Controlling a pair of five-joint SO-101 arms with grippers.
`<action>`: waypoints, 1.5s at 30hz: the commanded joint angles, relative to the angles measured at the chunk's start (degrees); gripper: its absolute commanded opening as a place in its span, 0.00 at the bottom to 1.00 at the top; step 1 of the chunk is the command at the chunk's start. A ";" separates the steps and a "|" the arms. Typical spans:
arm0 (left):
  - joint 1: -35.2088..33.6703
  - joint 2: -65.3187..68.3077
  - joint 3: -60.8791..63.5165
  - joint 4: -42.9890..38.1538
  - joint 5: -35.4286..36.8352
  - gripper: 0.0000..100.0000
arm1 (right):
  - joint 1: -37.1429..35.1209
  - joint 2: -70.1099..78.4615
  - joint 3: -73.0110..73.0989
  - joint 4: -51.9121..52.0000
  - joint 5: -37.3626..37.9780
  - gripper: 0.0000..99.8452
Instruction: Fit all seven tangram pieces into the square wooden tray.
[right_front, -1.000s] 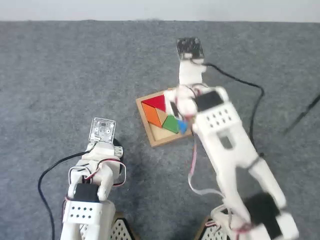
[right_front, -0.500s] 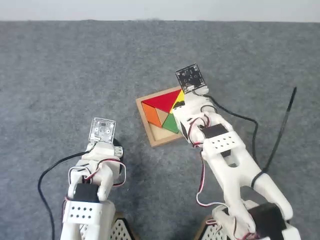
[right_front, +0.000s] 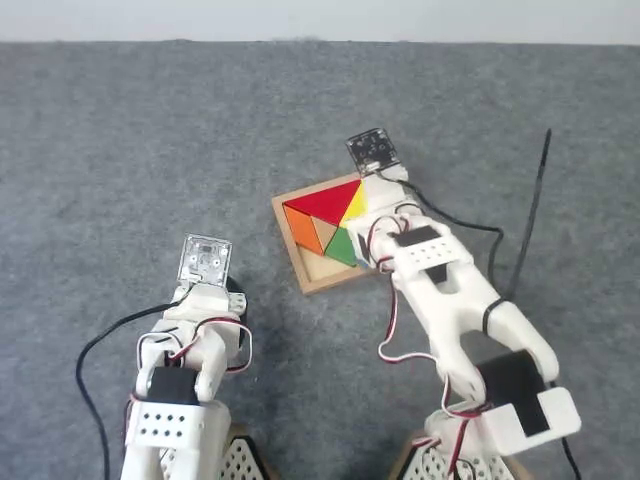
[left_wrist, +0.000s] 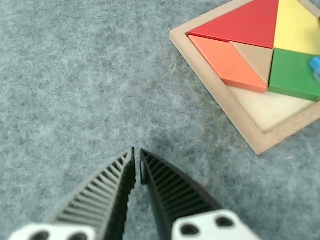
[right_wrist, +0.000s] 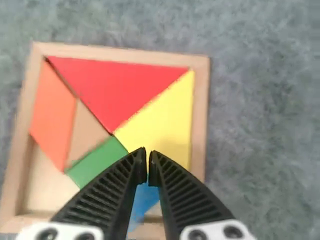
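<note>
The wooden tray (right_front: 290, 247) lies mid-tabletop (right_front: 150, 130), at 1 o'clock from the left tool (left_wrist: 137, 152), which hangs clenched and empty. The right tool (right_wrist: 147, 155), clenched on nothing, hovers over the tray where the yellow triangle (right_wrist: 160, 125), green square (right_wrist: 97, 160) and blue piece (right_wrist: 145, 200) meet. I judge this late filling. The bare wood (right_front: 322, 268) at the tray's 6 o'clock corner needs a piece slid in flat.

Grey felt-topped table (right_front: 120, 130) w/ square wooden tray (right_front: 338, 282) flat on it, approx. centre.
</note>
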 joint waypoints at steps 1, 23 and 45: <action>-0.26 -0.70 -0.48 0.09 0.35 0.02 | 1.80 -0.40 -3.16 1.19 1.05 0.01; -0.26 -0.70 -0.48 0.09 0.35 0.02 | 1.89 1.19 -3.25 11.03 0.35 0.01; -0.26 -0.70 -0.48 0.09 0.35 0.02 | 2.51 -14.55 3.69 10.51 -1.67 0.01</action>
